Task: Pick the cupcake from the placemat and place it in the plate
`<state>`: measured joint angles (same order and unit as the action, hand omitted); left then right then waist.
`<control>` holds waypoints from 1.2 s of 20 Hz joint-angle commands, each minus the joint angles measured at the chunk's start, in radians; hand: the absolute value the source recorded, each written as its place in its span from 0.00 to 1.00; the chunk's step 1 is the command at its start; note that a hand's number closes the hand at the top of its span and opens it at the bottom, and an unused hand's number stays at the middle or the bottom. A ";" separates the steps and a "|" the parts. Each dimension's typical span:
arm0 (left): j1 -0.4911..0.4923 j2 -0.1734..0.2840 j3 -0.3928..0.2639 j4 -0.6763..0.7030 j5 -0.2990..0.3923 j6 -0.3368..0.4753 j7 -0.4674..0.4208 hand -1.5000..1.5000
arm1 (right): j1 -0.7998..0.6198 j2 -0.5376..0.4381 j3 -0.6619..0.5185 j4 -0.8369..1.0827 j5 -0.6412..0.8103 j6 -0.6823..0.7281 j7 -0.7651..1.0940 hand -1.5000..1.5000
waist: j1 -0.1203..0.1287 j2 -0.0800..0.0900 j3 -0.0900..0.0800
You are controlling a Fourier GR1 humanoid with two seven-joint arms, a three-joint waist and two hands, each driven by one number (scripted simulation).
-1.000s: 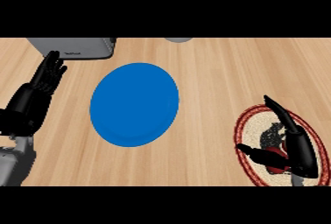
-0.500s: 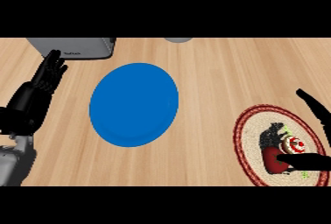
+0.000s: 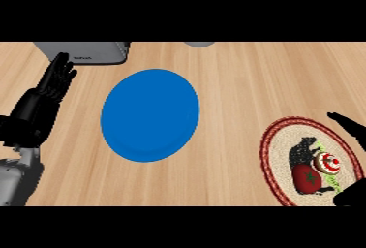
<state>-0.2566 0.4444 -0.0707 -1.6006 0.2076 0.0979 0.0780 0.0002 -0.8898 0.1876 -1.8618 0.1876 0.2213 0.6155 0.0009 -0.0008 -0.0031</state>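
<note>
On placemat (image 3: 275,145), cupcake (image 3: 314,175) untouched

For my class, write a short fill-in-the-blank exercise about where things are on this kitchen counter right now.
1. The round plate is coloured ____.
2. The cupcake sits on the ____, right of the plate.
3. The plate holds ____ food.
4. The left robot hand rests open at the view's ____ edge.

Missing words: blue; placemat; no; left

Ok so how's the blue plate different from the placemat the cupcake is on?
The blue plate is plain and bare; the placemat is beige with a red rim and carries the cupcake. The plate lies mid-counter, the placemat at the right edge, partly cut off. Both look round and lie flat.
</note>
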 commanded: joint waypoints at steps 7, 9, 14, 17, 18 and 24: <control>0.020 -0.006 0.066 0.010 -0.024 -0.078 -0.008 0.50 | -0.059 0.116 0.030 0.083 0.162 0.105 0.121 0.00 | 0.000 0.001 0.003; -0.008 -0.062 0.028 0.039 -0.067 -0.033 -0.016 0.50 | -0.111 0.131 0.043 0.127 0.190 0.131 0.172 0.00 | 0.002 0.002 0.003; -0.039 -0.064 0.063 -0.004 -0.041 -0.053 0.064 0.50 | -0.064 0.142 0.028 0.239 0.258 0.150 0.079 0.00 | -0.002 0.001 0.003; -0.032 -0.082 0.078 0.045 -0.080 -0.076 0.009 0.50 | -0.091 0.195 -0.009 0.270 0.279 0.183 0.088 0.00 | -0.002 0.001 0.003; -0.022 -0.079 0.077 -0.015 -0.073 -0.086 0.039 0.50 | -0.081 0.217 -0.003 0.312 0.319 0.144 0.038 0.00 | 0.000 0.001 0.003; -0.048 -0.106 0.101 0.071 -0.094 -0.119 -0.005 0.50 | -0.086 0.283 -0.005 0.400 0.368 0.173 -0.026 0.00 | -0.002 0.002 0.003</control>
<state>-0.2750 0.3594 0.0233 -1.5882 0.1271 0.0020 0.0973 -0.0752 -0.6632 0.1747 -1.5111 0.5189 0.3808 0.6027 -0.0003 0.0002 0.0001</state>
